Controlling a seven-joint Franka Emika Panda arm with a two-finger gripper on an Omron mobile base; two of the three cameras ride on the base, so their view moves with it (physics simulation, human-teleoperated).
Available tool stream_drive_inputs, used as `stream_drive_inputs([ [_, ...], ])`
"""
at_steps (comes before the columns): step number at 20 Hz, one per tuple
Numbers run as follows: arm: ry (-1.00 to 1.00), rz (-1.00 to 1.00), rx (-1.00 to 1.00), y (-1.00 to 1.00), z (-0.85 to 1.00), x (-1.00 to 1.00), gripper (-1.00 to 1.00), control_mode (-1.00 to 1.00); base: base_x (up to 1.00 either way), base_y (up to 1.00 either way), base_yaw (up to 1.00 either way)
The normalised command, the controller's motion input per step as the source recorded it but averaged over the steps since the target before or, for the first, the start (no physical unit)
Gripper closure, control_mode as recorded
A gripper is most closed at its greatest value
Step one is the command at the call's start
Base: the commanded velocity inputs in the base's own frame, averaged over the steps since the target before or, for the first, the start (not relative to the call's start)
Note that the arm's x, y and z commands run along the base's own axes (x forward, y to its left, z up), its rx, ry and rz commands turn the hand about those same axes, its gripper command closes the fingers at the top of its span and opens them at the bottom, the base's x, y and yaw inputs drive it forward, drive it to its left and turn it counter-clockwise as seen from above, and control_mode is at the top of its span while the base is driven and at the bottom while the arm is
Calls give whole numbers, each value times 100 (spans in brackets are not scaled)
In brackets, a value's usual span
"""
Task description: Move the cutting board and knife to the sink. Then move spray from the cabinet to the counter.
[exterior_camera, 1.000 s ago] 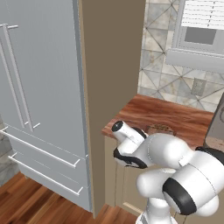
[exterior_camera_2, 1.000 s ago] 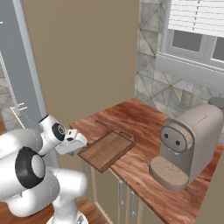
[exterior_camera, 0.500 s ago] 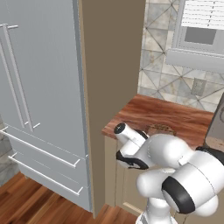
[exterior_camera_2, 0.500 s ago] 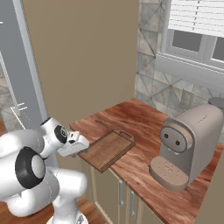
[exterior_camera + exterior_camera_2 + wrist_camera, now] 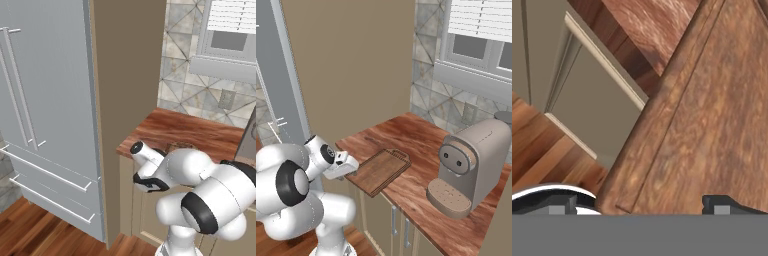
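Note:
The cutting board [image 5: 380, 170] is a dark-brown wooden slab lying on the reddish-brown counter [image 5: 416, 132], with its near corner reaching past the counter's front edge. My gripper [image 5: 350, 167] hovers at that near left end. In the hand view the cutting board [image 5: 707, 110] spreads across the right side, and my gripper [image 5: 642, 205] stands open with the board's corner between the two fingertips and nothing gripped. A sliver of the cutting board [image 5: 180, 146] peeks out behind my arm. The knife, the sink and the spray are out of view.
A grey-brown coffee machine [image 5: 471, 167] stands on the counter right of the board. A tall beige panel [image 5: 125, 75] and a grey refrigerator [image 5: 40, 100] rise to the left. Beige cabinet doors [image 5: 587, 105] sit under the counter, above a wooden floor [image 5: 547, 150].
My hand has sunk slightly toward the board's near end. The jaws have stayed open and the board has not moved.

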Motion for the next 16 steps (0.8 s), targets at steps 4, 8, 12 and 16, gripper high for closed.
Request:
stream_drive_inputs([
  [4, -4, 0, 0, -5, -3, 0, -100, -100, 0, 0, 0],
  [8, -4, 0, 0, -11, -7, 0, -100, -100, 0, 0, 0],
  [12, -5, 0, 0, -16, -11, 0, -100, -100, 0, 0, 0],
  [16, -4, 0, 0, -13, -19, 0, -100, -100, 0, 0, 0],
])
